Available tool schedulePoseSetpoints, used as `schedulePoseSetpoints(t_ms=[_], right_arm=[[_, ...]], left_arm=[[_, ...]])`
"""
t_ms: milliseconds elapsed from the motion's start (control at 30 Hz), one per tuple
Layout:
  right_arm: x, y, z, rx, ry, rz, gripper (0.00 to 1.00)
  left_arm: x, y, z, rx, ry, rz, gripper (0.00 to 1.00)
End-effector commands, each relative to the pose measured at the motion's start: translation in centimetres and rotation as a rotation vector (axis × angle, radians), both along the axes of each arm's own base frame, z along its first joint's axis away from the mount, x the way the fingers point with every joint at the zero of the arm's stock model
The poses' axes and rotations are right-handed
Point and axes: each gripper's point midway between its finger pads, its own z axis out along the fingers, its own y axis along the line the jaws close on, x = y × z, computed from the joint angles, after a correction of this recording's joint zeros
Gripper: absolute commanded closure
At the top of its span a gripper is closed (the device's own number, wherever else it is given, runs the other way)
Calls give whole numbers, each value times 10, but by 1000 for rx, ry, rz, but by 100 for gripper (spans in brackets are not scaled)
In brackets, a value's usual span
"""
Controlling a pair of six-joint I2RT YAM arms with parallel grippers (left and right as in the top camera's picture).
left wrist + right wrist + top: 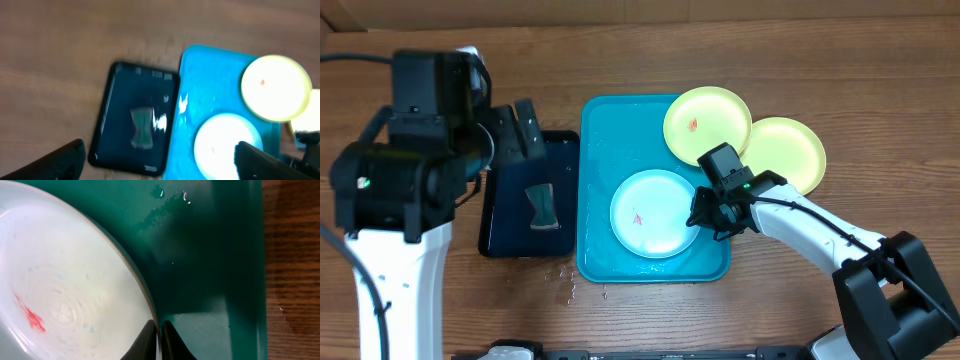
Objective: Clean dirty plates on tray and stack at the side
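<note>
Wooden tabletop (500, 300) is seen throughout. At left, the left gripper (527, 128) is spread wide and empty above the dark tray (505, 215). On the turquoise tray (598, 130), the light-blue plate (653, 212) is pinched at its right rim by the right gripper (705, 212). A rightward lift may be crowded by two overlapping green plates (707, 122) just beyond.

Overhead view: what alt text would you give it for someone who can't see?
The right arm's fingers pinch the rim of a blue plate with a red smear, lying in a turquoise tray on a wooden table. One green plate rests on the tray's far right corner, overlapping a second green plate; a dark tray sits left.
</note>
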Motion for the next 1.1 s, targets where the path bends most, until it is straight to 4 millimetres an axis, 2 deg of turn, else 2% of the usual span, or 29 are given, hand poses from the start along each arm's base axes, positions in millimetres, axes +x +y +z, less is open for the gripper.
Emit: schedulePoseSetpoints(t_ms=[0,100,133,167,267,300,333,367,400,433,533,567,633,767,933,1067], right_arm=[[4,0,-4,-13,-2,-5,94],[5,0,-4,-12,-6,-4,94],[6,1,-4,-11,-7,-4,94],[6,0,-4,-12,-8,-5,94],[7,-1,-4,-23,-15,-9,94],[8,-2,-4,-26,-17,-9,94],[8,-3,-4,-30,-19,-10,94],[8,-3,-4,-32,-20,-11,94],[8,-3,-4,-32,-20,-11,94],[8,-3,-4,-32,-19,-11,94],[8,-3,-4,-32,-19,-11,93],[8,-3,-4,-32,-20,-11,93],[8,-3,-4,-33,-20,-11,90],[9,-4,-4,-39,-23,-13,90],[9,-4,-4,-39,-23,-13,89],[9,-4,-4,-39,-23,-13,89]], left_arm=[[-7,-5,-48,-67,156,77,11],[-15,-4,-90,-63,282,110,10],[-16,-4,-103,-58,316,111,6],[-16,-4,-112,-54,339,112,0],[-11,-5,-137,-44,393,113,0],[-10,-5,-143,-41,411,113,11],[-8,-5,-148,-39,429,113,36],[-7,-5,-153,-36,447,115,51],[-7,-5,-158,-34,465,119,65],[-6,-5,-162,-35,479,128,68],[-4,-5,-172,-39,512,167,57],[-3,-5,-175,-39,521,172,50],[-2,-4,-182,-32,539,192,46],[-3,0,-202,-20,571,238,45],[-2,0,-234,-17,575,239,40],[2,0,-256,-24,546,241,40]])
